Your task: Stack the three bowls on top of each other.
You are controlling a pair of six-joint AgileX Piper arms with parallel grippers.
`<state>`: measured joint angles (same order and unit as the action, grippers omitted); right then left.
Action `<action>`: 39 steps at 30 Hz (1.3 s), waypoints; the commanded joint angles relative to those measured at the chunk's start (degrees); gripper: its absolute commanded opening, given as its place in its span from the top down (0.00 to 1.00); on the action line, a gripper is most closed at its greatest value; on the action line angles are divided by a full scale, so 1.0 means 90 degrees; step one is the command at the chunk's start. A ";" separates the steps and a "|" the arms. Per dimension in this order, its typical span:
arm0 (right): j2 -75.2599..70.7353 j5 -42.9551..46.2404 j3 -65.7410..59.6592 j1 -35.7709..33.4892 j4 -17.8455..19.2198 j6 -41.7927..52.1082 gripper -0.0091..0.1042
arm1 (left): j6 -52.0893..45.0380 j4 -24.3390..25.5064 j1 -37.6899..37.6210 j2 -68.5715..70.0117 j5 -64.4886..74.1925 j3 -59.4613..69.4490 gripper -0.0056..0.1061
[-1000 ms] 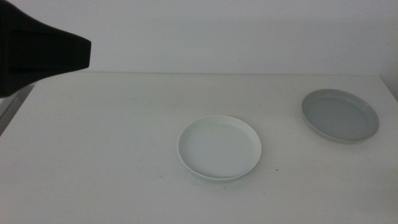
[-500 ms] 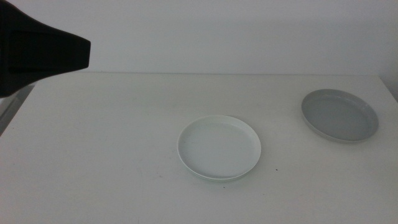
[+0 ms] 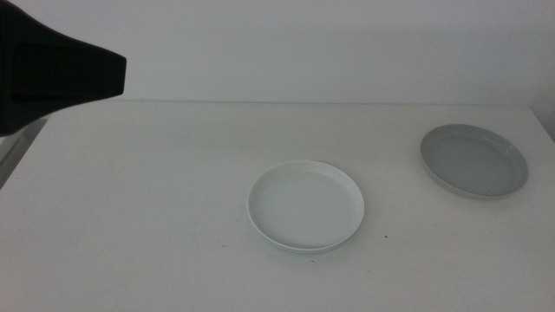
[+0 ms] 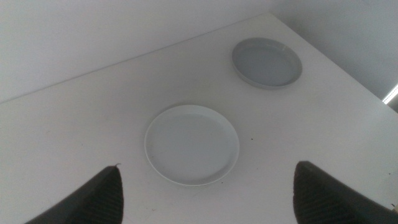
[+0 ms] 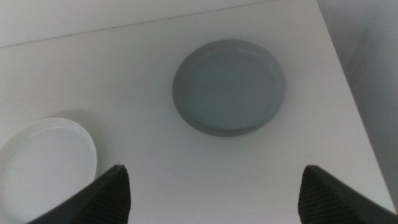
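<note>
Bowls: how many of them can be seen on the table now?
2. The shallow white round bowl lies near the table's middle; the shallow grey round bowl lies apart, toward the right edge. No third is hidden behind the dark left arm.

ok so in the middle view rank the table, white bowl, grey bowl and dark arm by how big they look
1. table
2. left arm, looming because it sits near the camera
3. white bowl
4. grey bowl, barely smaller; it lies farther off, so the two may really match
</note>
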<state>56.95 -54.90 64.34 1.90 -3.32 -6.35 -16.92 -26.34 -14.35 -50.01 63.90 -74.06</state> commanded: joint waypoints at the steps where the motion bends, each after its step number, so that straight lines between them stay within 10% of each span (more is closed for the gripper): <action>1: 0.0130 0.0056 0.0098 0.0044 -0.0008 0.0075 0.11 | 0.0029 -0.0001 0.0002 0.0026 -0.0086 0.0023 0.11; 39: 0.7595 0.0065 0.3793 0.1125 -0.0171 0.0142 0.26 | 0.0029 -0.0001 0.0002 0.0026 -0.0086 0.0023 0.11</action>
<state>124.33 -55.52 97.88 11.65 -5.34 -5.38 -16.92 -26.20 -14.35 -50.01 63.90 -73.93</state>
